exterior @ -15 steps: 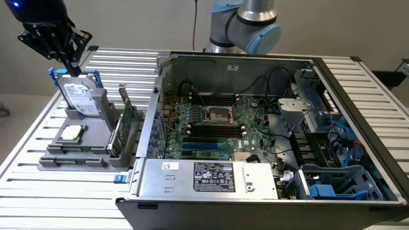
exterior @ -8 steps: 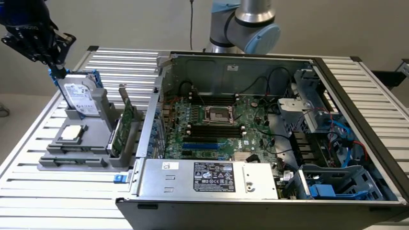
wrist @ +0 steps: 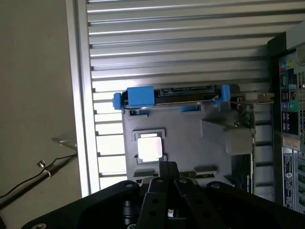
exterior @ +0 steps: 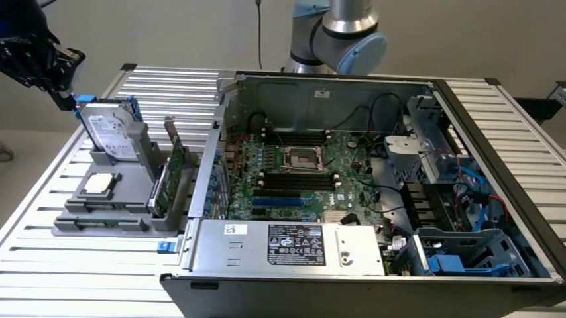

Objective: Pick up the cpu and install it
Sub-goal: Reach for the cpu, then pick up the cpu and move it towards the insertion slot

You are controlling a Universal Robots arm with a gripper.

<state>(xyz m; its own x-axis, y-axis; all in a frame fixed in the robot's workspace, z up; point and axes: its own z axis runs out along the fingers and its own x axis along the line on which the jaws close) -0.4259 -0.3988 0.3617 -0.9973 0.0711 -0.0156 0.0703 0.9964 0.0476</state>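
at the exterior view's left the black gripper (exterior: 63, 99) hangs over the slatted table (exterior: 53, 265), just beside the top of the upright hard drive (exterior: 111, 132). its fingers (wrist: 164, 172) are pressed together on nothing. the drive's white label cannot be read. below it the cpu (exterior: 99, 184) lies flat in a pocket of the grey holder (exterior: 128, 199), with a green card (exterior: 173, 173) standing beside it. to the right, the open computer case (exterior: 504, 165) holds a motherboard (exterior: 345, 165). the print on the power supply (exterior: 230, 248) label is too small to read.
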